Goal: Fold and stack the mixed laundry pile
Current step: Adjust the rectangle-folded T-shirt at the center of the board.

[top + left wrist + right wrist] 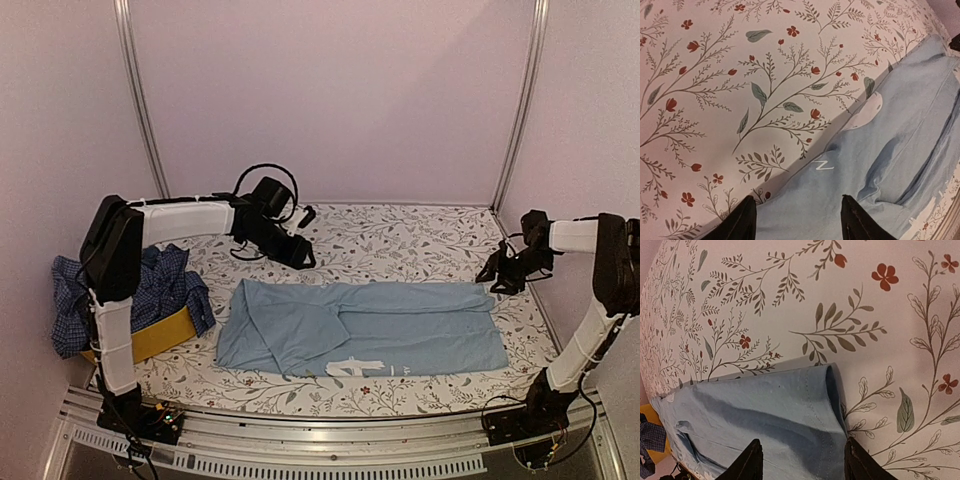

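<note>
Top external: you see the light blue T-shirt (365, 328) flat mid-frame on the bench (400, 240), checked shirt (165, 285) half-hidden far left. Left wrist: left tool (796, 201) apart, only tips visible. Right wrist: right tool (803, 442) apart over its edge.

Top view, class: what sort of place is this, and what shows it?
Probably a robot lab booth: plain walls with metal posts, a left arm and right arm bolted to a rail, a blue T-shirt on a flowered table cover.
</note>
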You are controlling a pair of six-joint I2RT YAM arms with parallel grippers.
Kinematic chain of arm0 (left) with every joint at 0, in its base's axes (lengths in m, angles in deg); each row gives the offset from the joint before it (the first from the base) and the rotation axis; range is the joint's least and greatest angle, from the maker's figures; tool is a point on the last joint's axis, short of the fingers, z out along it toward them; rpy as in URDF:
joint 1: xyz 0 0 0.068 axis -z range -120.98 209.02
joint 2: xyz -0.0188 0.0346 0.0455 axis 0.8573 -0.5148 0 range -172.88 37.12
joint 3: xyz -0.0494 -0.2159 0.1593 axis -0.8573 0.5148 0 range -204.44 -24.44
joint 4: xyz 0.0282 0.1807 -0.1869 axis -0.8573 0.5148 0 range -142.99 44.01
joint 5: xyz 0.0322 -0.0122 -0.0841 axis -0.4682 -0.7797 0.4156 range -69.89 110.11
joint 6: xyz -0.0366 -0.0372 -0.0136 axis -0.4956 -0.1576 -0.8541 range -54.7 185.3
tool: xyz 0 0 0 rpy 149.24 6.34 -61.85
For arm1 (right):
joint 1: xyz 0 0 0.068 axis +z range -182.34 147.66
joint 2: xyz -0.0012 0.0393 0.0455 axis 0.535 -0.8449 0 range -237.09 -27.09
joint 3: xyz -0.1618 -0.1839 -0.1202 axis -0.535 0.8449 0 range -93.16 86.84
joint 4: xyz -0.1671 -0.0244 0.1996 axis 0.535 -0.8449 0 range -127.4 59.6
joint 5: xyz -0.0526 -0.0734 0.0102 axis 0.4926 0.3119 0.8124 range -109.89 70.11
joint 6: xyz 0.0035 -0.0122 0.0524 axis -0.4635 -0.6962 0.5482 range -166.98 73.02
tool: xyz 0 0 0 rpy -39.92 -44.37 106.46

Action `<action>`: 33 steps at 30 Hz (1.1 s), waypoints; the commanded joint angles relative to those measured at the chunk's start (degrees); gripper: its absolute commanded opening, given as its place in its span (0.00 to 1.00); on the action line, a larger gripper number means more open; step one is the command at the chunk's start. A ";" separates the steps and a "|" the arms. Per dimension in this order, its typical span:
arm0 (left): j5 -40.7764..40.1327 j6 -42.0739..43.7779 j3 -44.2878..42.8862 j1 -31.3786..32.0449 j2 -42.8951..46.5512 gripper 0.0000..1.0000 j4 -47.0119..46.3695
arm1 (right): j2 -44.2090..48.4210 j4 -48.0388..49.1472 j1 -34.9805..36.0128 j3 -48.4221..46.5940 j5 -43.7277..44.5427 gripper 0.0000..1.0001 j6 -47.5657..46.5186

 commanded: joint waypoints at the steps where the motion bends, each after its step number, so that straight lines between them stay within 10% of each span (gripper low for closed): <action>1: 5.27 -0.15 -2.44 0.63 -1.07 0.58 0.58 | 5.12 -2.06 0.08 3.86 -0.21 0.54 2.06; 12: 4.96 8.42 -6.39 7.08 -5.40 0.55 2.31 | 8.26 -0.94 0.05 11.78 0.08 0.22 4.55; 29: -2.28 17.90 -12.11 14.67 -13.94 0.46 6.57 | 8.58 -0.36 -0.15 10.97 3.61 0.11 6.43; 33: -4.74 19.47 -11.94 15.09 -14.39 0.31 7.45 | 7.34 -0.10 -0.16 10.02 3.39 0.09 6.04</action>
